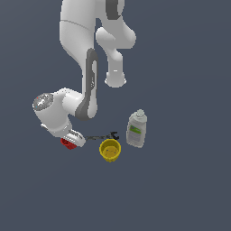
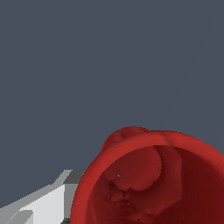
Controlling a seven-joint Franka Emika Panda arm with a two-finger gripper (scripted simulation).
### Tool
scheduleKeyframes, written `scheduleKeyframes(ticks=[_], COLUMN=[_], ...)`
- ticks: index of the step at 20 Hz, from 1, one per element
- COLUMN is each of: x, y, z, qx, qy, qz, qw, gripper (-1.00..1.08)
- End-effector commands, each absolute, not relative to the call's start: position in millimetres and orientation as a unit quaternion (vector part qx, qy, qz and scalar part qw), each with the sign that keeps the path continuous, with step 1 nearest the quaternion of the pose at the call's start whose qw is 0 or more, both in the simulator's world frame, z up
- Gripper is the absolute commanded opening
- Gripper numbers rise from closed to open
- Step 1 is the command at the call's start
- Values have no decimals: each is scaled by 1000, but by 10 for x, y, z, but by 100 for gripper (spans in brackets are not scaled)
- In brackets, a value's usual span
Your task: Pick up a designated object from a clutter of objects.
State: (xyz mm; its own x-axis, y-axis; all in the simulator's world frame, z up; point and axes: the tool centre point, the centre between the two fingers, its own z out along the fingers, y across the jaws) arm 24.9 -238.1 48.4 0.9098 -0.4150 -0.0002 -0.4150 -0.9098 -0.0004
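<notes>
The small red cup rests on the floor at the exterior view's left, mostly covered by my gripper, which reaches down onto it. In the wrist view the red cup fills the lower right of the frame very close, its open mouth toward the camera. One white finger lies just outside its wall; the other finger is hidden. Whether the jaws press on the cup does not show. The yellow cup, the dark wrench-like tool and the white bottle with a green label make up the remaining clutter.
The wrench lies between my gripper and the yellow cup, close to both. The bottle stands upright farther toward the exterior view's right. My arm's white links rise above the cup. The floor is flat dark grey.
</notes>
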Motion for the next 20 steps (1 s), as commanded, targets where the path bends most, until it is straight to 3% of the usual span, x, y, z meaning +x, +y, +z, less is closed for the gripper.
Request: scheduleKeyframes(ticks=[1,12,20], x=[249,251,225], y=[-2385,-2383,-2388], z=[471,511,832], qx=[-977,-977,-977], qy=[213,212,213], qz=[0,-1,-1], qw=[0,0,0], gripper=[-100,-100,-100])
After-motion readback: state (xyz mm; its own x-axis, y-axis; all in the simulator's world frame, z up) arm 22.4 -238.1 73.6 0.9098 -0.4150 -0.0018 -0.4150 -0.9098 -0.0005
